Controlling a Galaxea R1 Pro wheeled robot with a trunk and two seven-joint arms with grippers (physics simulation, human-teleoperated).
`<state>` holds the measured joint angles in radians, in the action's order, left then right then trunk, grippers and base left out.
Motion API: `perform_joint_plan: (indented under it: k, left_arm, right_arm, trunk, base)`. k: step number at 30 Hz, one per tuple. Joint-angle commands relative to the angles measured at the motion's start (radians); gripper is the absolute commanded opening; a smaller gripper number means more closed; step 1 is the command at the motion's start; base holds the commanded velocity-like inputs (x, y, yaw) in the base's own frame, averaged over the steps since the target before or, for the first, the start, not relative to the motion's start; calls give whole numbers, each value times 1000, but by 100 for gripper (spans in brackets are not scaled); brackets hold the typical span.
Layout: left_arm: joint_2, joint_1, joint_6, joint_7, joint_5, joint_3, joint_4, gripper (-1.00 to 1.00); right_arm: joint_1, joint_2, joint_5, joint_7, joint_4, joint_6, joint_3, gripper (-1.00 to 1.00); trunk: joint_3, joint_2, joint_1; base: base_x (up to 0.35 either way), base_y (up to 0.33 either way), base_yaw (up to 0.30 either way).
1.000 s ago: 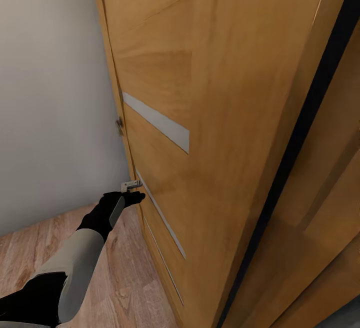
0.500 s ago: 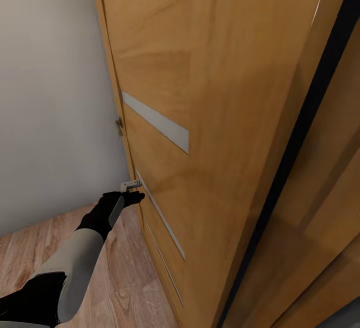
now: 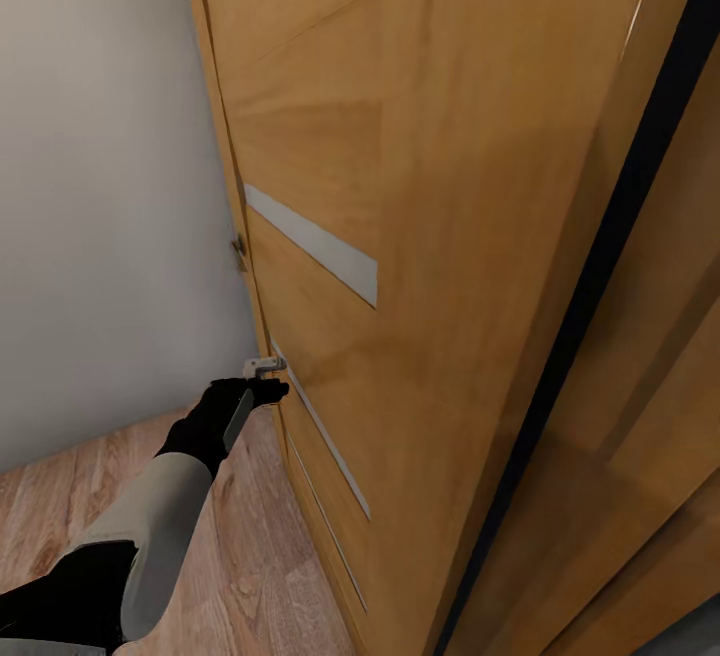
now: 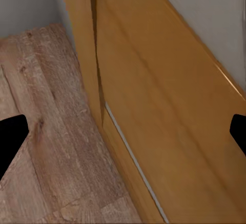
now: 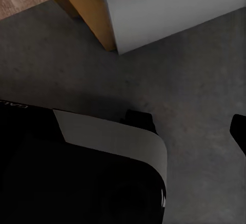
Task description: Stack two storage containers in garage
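Now | left pincer (image 3: pixel 268 392), fingers apart, is reaching just under small metal door handle (image 3: pixel 263 368), perhaps touching | right pincer's state: cannot tell | advice: be hooking the handle squarely, swinging tall orange-brown wooden door (image 3: pixel 400 236) in a slow arc.

— Where is my head camera looking from?

— From high up, tilted down and very close to a wood-panelled door (image 3: pixel 400 236) that takes most of the picture. My left arm (image 3: pixel 170 506) reaches in from the lower left over pale plank flooring (image 3: pixel 250 576), with a grey wall (image 3: pixel 100 186) to the left.

— And the left wrist?

— It looks down along the fingers at the base of that same door (image 4: pixel 164 111) and the planks (image 4: pixel 46 131), nearer still. Those two views share the door foot and flooring.

— The right wrist?

— It faces down at the dark grey floor (image 5: pixel 195 90), a door-frame corner (image 5: pixel 87 3) and my own base (image 5: pixel 87 172).
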<state>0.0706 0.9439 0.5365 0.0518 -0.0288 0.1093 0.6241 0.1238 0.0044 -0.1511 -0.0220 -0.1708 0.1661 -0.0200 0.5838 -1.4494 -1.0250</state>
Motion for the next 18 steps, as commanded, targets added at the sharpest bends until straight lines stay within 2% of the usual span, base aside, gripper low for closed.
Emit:
perform_joint_plan:
  k: [1,5,11,18]
  left_arm:
    - [2,6,4,-6,3,4,7,100]
    - [11,10,-7,-13,-79,3,23,100]
    - [14,-4,-25,-13,-181,3,46,100]
    - [1,-8,-60,-13,-149,4,7,100]
  right_arm:
    - [0,0,-4,0,0,3,-1,100]
    - [3,0,-3,0,1,5,-1,100]
    - [4,0,-3,0,-1,6,-1,100]
    - [4,0,-3,1,-1,6,-1,100]
  trunk:
    - [1,-1,0]
    - [1,-1,0]
    - [1,-1,0]
    - [1,-1,0]
  base:
    - [0,0,0]
    - [0,0,0]
    - [0,0,0]
    - [0,0,0]
